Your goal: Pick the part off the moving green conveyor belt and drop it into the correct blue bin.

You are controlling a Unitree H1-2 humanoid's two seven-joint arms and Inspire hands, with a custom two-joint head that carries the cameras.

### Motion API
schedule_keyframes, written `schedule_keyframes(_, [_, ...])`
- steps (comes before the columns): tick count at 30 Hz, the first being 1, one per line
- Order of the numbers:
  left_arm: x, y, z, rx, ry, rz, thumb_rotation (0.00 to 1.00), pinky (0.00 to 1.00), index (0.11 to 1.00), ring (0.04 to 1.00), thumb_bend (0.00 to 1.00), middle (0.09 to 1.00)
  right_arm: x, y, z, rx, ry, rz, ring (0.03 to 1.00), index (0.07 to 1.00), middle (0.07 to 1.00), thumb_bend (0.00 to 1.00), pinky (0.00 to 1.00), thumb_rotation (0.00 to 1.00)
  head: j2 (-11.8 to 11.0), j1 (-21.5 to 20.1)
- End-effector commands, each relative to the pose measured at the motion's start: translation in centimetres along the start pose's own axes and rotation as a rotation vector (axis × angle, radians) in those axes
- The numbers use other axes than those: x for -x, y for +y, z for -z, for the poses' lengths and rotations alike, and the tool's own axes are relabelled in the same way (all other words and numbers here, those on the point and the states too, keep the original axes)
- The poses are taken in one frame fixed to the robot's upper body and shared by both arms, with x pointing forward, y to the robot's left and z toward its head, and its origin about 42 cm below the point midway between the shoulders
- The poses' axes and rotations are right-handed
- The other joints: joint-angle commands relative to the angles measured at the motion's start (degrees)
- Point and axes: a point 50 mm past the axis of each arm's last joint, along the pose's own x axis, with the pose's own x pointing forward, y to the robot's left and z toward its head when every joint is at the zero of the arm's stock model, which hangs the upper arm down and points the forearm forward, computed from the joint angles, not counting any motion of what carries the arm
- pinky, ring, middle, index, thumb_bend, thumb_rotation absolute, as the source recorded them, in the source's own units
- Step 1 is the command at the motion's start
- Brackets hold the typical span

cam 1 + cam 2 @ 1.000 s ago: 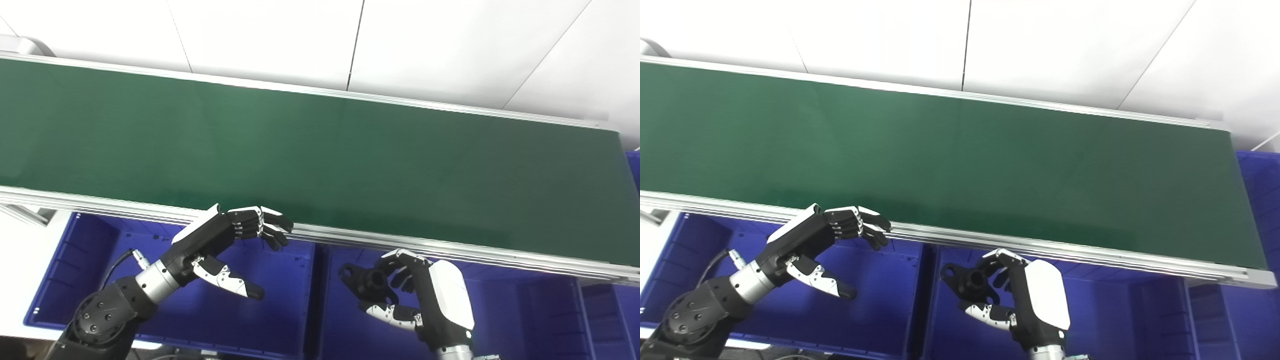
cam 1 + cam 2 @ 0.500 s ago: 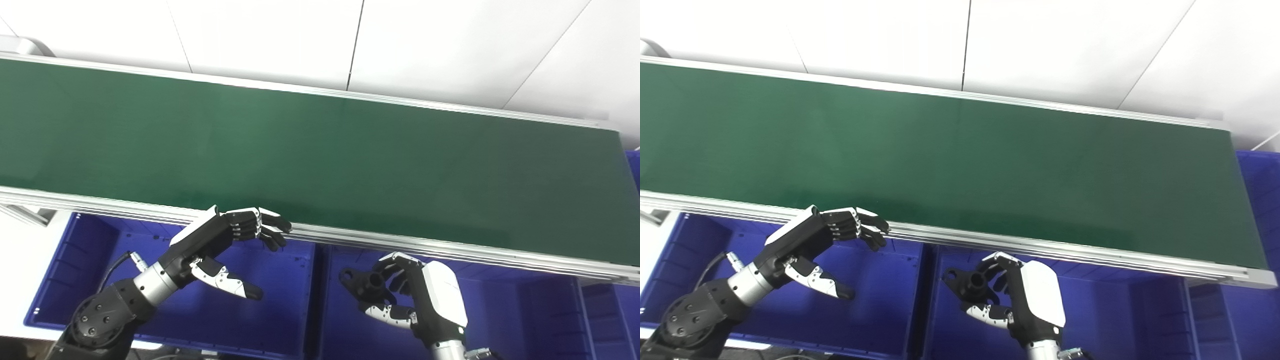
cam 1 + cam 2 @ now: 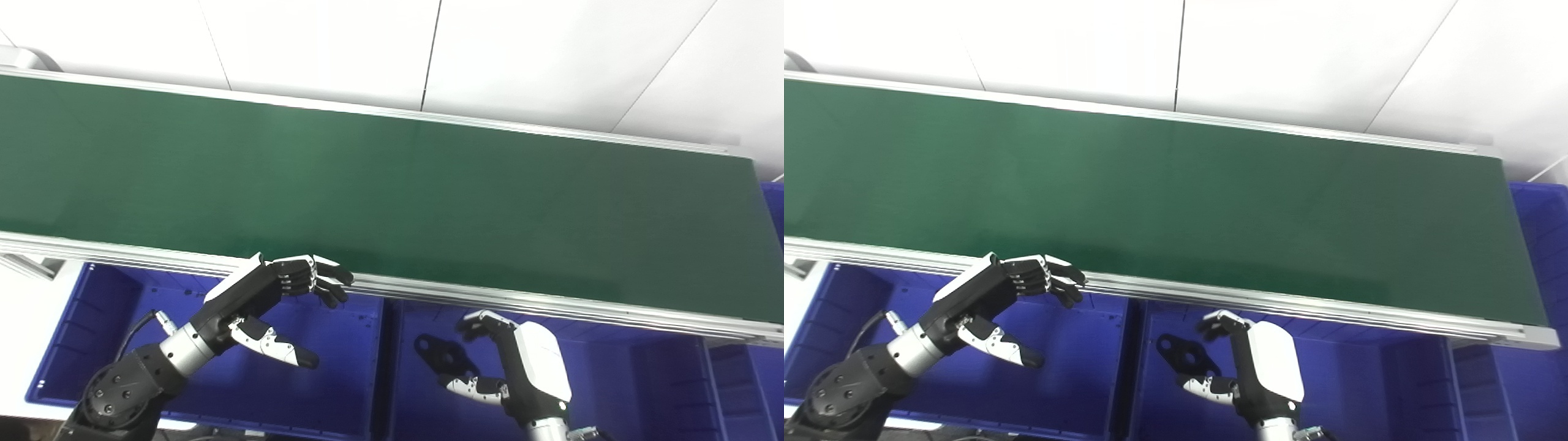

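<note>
The green conveyor belt (image 3: 380,196) runs across the view between aluminium side rails (image 3: 429,291); its surface carries nothing. Below the near rail, blue bins stand side by side: a left bin (image 3: 104,343), a middle bin (image 3: 612,392) and a further bin (image 3: 1537,392) at the right. A black part (image 3: 442,354) is dropping into the middle bin.

Lighting bright, even, diffuse; source not visible. Soft sheen along the green conveyor belt (image 3: 380,184) (faint, mid-belt). Bin interiors (image 3: 343,361) darker, in shade under the belt's edge. Focus sharp throughout; slight tilt, mild edge distortion.
</note>
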Motion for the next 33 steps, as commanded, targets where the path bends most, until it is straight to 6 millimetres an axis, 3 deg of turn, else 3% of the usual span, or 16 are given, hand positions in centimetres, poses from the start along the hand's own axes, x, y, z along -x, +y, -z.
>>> schedule_keyframes(1, [-0.1, 0.3, -0.9, -0.01, -0.041, -0.005, 0.17, 0.6, 0.716, 0.663, 0.68, 0.748, 0.2, -0.5, -0.7, -0.009, 0.002, 0.028, 0.719, 0.732, 0.735, 0.81, 0.65, 0.06, -0.02, 0.09])
schedule_keyframes(16, [-0.2, 0.4, -0.7, -0.022, -0.04, -0.003, 0.17, 0.59, 0.723, 0.658, 0.67, 0.75, 0.7, -1.2, -1.3, -0.033, -0.021, 0.031, 0.711, 0.724, 0.724, 0.82, 0.64, 0.09, -0.05, 0.37])
schedule_keyframes(20, [-0.3, 0.5, -0.7, -0.024, -0.041, -0.004, 0.17, 0.58, 0.722, 0.657, 0.68, 0.75, 1.7, -2.1, -2.2, -0.095, -0.068, 0.029, 0.694, 0.727, 0.717, 0.8, 0.62, 0.14, 0.04, 0.29])
schedule_keyframes(33, [-0.2, 0.5, -0.7, -0.01, -0.035, -0.002, 0.12, 0.59, 0.721, 0.651, 0.69, 0.748, 4.8, -3.7, -4.2, -0.268, -0.249, 0.069, 0.635, 0.691, 0.673, 0.78, 0.59, 0.16, 0.41, 0.09])
